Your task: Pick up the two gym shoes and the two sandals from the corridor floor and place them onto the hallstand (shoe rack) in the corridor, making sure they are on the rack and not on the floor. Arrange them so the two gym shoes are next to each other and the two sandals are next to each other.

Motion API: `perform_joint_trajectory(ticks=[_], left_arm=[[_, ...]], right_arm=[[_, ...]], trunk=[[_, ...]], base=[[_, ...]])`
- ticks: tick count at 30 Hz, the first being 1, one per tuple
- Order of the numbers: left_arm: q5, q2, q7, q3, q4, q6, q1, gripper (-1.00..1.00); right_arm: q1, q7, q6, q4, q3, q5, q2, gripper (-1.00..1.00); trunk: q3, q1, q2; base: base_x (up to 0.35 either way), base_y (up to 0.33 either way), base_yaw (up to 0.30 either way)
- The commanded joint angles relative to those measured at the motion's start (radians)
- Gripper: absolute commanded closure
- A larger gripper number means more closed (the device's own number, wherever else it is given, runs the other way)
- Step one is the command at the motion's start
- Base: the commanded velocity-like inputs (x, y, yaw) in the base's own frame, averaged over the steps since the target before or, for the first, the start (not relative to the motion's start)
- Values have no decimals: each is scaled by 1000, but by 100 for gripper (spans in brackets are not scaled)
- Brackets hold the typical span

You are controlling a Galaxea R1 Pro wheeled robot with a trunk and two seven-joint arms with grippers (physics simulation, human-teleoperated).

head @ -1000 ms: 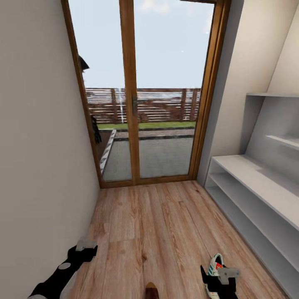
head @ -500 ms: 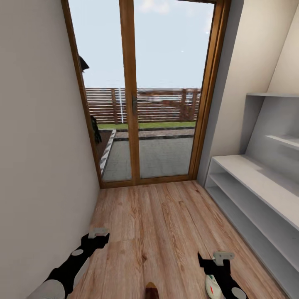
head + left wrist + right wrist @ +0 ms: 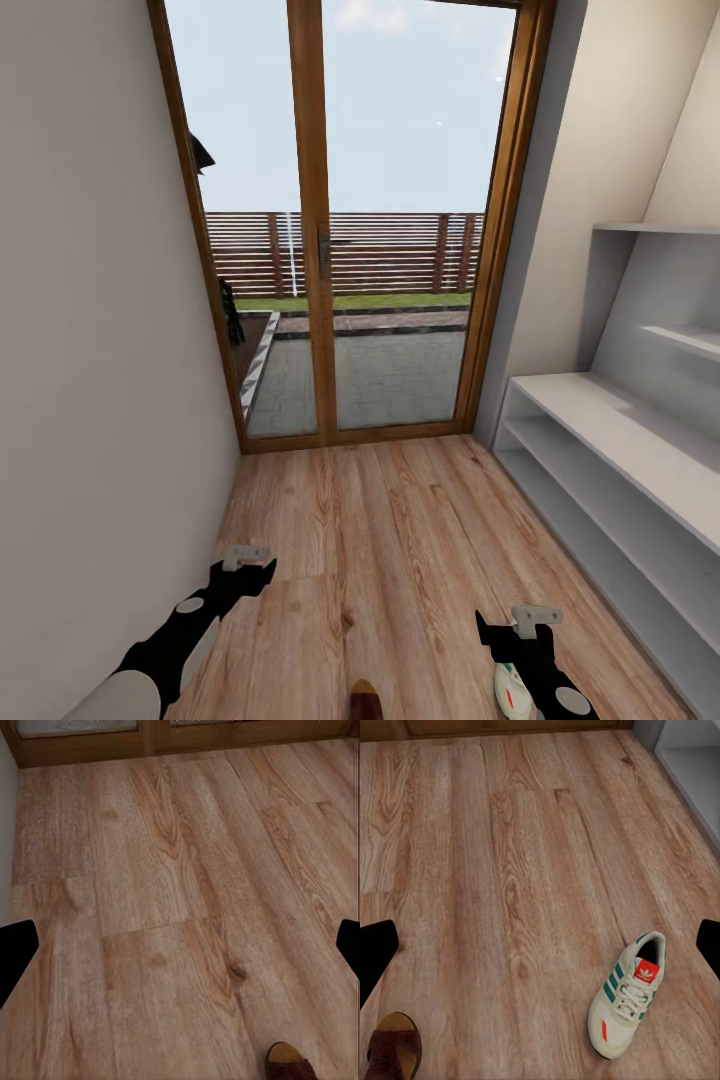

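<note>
One gym shoe [image 3: 628, 994], white with teal stripes and an orange-red tongue patch, lies on the corridor floor [image 3: 380, 540]; in the head view its toe [image 3: 512, 692] peeks out beside my right arm. The rounded end of a brown sandal [image 3: 364, 698] shows at the bottom edge; it also appears as sandal [image 3: 291, 1063] and sandal [image 3: 394, 1046]. My right gripper [image 3: 522, 625] hovers open above the floor just beyond the shoe, holding nothing. My left gripper [image 3: 245, 565] is open and empty near the left wall. The light-grey hallstand [image 3: 620, 440] runs along the right wall.
A glazed wooden double door [image 3: 315, 250] closes the corridor's far end. A plain wall [image 3: 100, 400] stands close on my left. Bare wood planks stretch between the arms and the door.
Both arms have reached forward over the second; the right arm now covers most of the gym shoe. In the last half second only the left gripper crept a little further forward.
</note>
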Motion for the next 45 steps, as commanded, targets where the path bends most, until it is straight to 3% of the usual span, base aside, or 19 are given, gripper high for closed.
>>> perform_joint_trajectory(ticks=[1,14,24,45], left_arm=[[-1,-2,-6,2,0,-4,-1,-100],[-1,-23,-14,2,-1,-7,0,-100],[-2,-26,-15,2,-1,-8,0,-100],[-3,-38,-15,2,-1,-9,1,-100]], right_arm=[[-1,2,-3,1,0,-3,0,-100],[-1,1,-2,11,-1,-2,-1,-100],[-1,-5,-3,75,-2,-2,-3,-100],[-1,-6,-5,84,-2,-3,-3,-100]], trunk=[[-1,0,-1],[-1,0,-1],[-3,0,-1],[-12,0,-1]], base=[[0,0,0],[15,17,0],[65,123,23],[2,5,54]])
